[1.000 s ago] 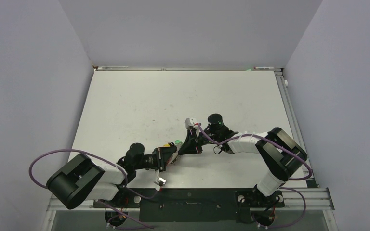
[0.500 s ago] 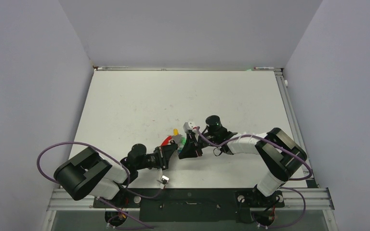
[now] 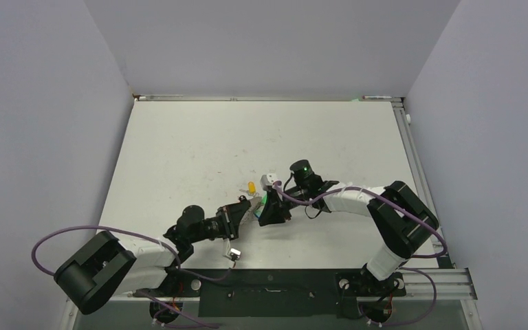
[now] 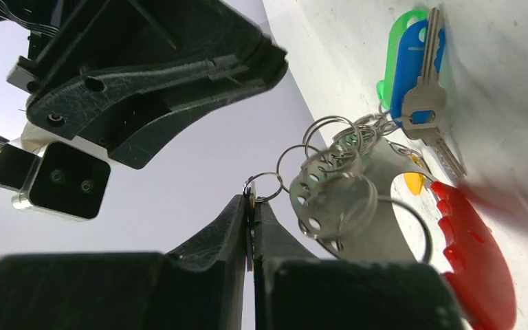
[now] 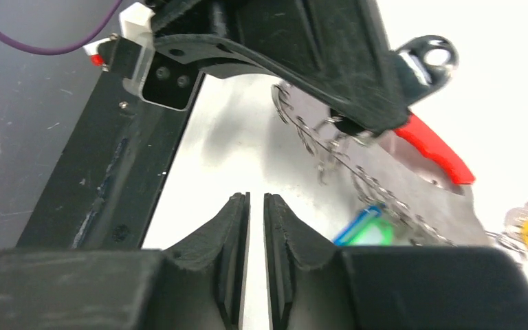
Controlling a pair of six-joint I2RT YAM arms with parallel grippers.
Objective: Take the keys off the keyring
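Note:
My left gripper (image 4: 251,206) is shut on a thin flat key whose silvery head (image 5: 430,58) sticks out past its fingers. A small split ring (image 4: 265,185) links it by more rings to the keyring, which has a red handle. A silvery key (image 4: 430,110) with blue and green tags (image 4: 402,65) lies beyond, and a yellow tag (image 3: 251,186) shows too. My right gripper (image 5: 256,206) is almost shut with only a narrow slit and nothing between its fingers. It hovers just right of the bunch (image 3: 251,205), facing my left gripper (image 3: 237,218).
The keyring's perforated metal edge carries the rings. A small silvery piece (image 3: 233,254) sits on my left gripper. The black base rail (image 3: 268,282) runs along the front. Grey walls stand left, right and behind.
My left arm has swung and pushed its gripper a little farther in. The bunch has shifted away from me and the yellow tag has come more fully into view. My right gripper has moved slightly down.

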